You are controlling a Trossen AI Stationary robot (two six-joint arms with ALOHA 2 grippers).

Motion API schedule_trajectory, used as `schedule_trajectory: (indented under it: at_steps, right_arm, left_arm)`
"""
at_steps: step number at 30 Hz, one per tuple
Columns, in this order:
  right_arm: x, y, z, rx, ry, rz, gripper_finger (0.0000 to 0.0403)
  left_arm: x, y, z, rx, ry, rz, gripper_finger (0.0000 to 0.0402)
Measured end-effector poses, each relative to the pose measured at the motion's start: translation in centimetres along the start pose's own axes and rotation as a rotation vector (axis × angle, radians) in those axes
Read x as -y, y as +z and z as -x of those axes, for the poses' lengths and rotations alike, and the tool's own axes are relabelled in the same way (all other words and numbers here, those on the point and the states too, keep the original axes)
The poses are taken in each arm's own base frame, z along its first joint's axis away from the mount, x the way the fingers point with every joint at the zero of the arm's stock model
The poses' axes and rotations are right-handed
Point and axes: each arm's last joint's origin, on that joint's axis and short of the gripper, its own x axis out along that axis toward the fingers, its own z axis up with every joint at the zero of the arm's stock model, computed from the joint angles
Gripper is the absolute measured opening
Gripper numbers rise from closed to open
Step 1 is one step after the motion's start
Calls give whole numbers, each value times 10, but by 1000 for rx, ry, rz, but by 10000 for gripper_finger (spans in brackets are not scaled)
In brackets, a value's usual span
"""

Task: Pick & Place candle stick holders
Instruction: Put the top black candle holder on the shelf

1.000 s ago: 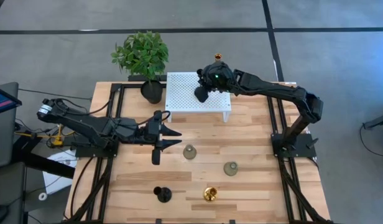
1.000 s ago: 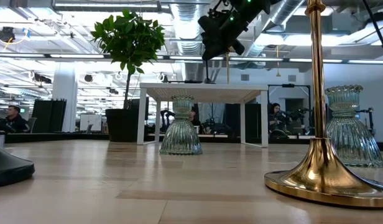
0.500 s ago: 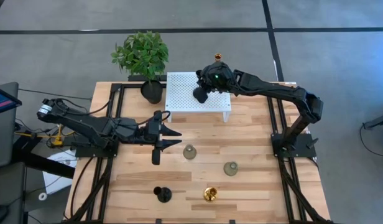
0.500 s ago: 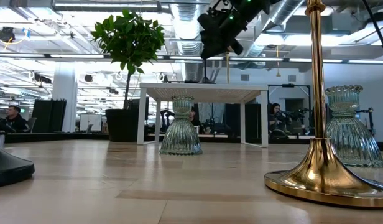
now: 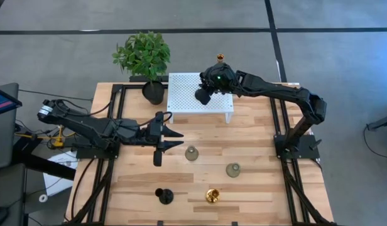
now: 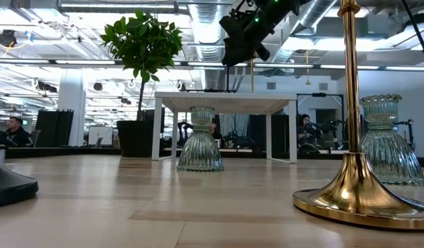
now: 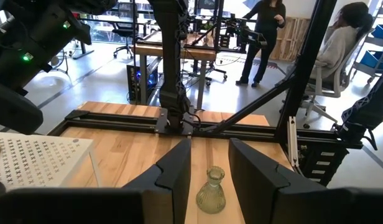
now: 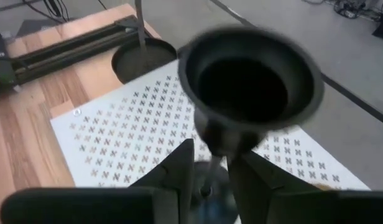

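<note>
Right wrist view: right gripper [image 8: 210, 180] over the white stand [image 8: 117, 143], jaws narrowly apart around a black candle holder [image 8: 250, 87]; left gripper's [image 7: 209, 163] jaws narrow, empty.

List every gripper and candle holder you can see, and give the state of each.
Right gripper, open around the black holder's stem.
Black holder, upright over the white stand.
Left gripper, open, empty.
Green holders, upright on the table.
Gold holder, upright.
Second black holder, upright.
</note>
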Motion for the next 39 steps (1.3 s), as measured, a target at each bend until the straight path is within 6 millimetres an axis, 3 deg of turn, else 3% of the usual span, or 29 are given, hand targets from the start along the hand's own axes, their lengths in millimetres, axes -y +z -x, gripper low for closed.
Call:
schedule_trajectory:
  at_steps: [25, 29, 32, 37, 39]
  right_arm:
    - [-7, -18, 16, -192, 10, 129, 88]
    - [-9, -26, 20, -283, 99, 146, 87]
    - [-16, -30, 22, -313, 151, 159, 73]
    - [-29, -29, 24, -275, 186, 241, 10]
    - [-33, -28, 25, -258, 196, 253, 8]
  left_arm:
    - [0, 0, 0, -2, 0, -1, 108]
    - [0, 0, 0, -4, 0, -1, 108]
    - [0, 0, 0, -4, 0, -1, 108]
    - [0, -1, 0, -6, 0, -2, 108]
    - [0, -1, 0, -7, 0, -2, 108]
